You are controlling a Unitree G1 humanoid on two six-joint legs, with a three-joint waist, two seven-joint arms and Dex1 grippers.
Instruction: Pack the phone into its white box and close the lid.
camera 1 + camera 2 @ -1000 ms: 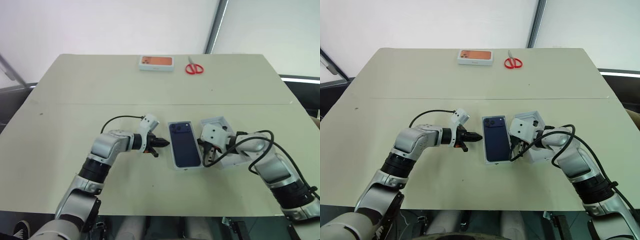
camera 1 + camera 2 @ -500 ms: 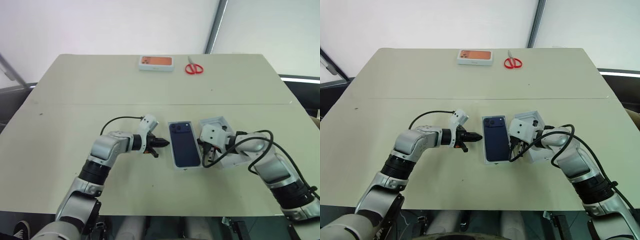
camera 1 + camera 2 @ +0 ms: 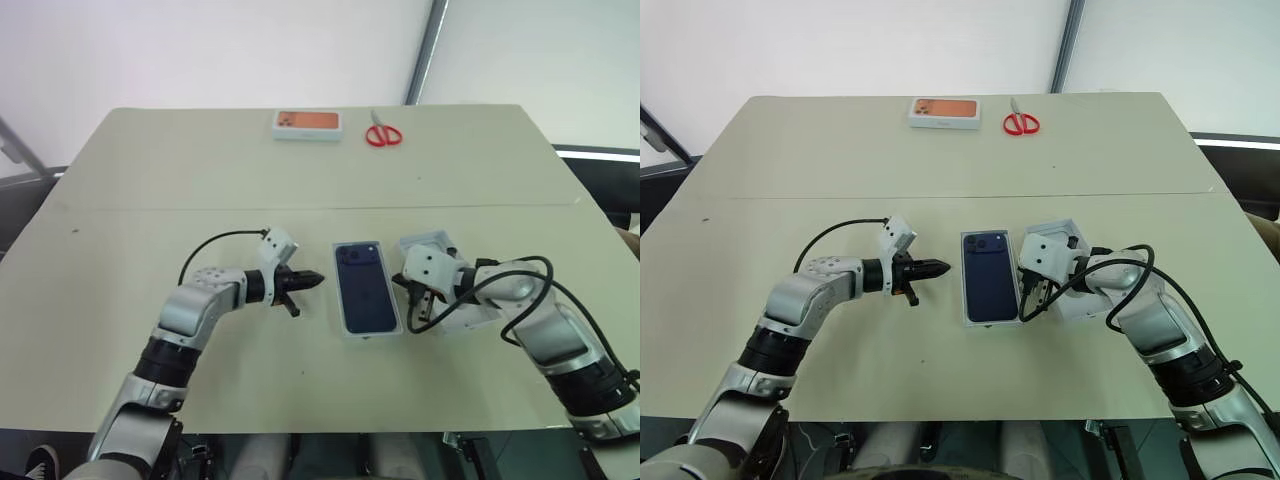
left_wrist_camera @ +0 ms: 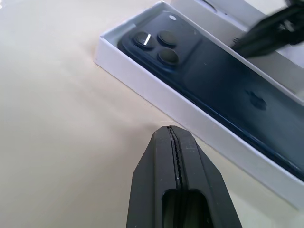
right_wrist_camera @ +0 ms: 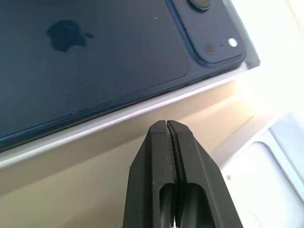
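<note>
**Phone lies in its box, both claws pinched empty beside it**

Head views: the phone (image 3: 366,288) lies back-up inside the white box (image 3: 347,330), its camera bump at the end farther from the robot. The box sits on the beige table (image 3: 200,180), between its middle and the edge closest to the robot. The left gripper (image 3: 312,279) is to the left of the box, apart from it, its black fingers pressed together and pointing toward the box's long side; nothing is held. The right gripper (image 3: 413,321) is just beside the box's right side, fingers together and empty as well. Right of the box, under and behind the right wrist, lies the lid (image 3: 440,243), open side up. Far beyond the box, near the table's back edge, rest a white box with an orange phone picture (image 3: 307,123) and red-handled scissors (image 3: 382,135) just to its right.

Left wrist view: the closed fingertips (image 4: 172,137) hover over bare table, short of the box's white wall (image 4: 156,92). The phone's lenses sit at the box's upper-left end, and the right gripper's dark tip shows past the box's far side.

Right wrist view: the shut fingers (image 5: 167,130) are over table right next to the box wall (image 5: 118,123); the phone's glossy navy back fills the box beyond it. The pale lid (image 5: 266,171) lies close beside the fingers, on the side away from the box.
</note>
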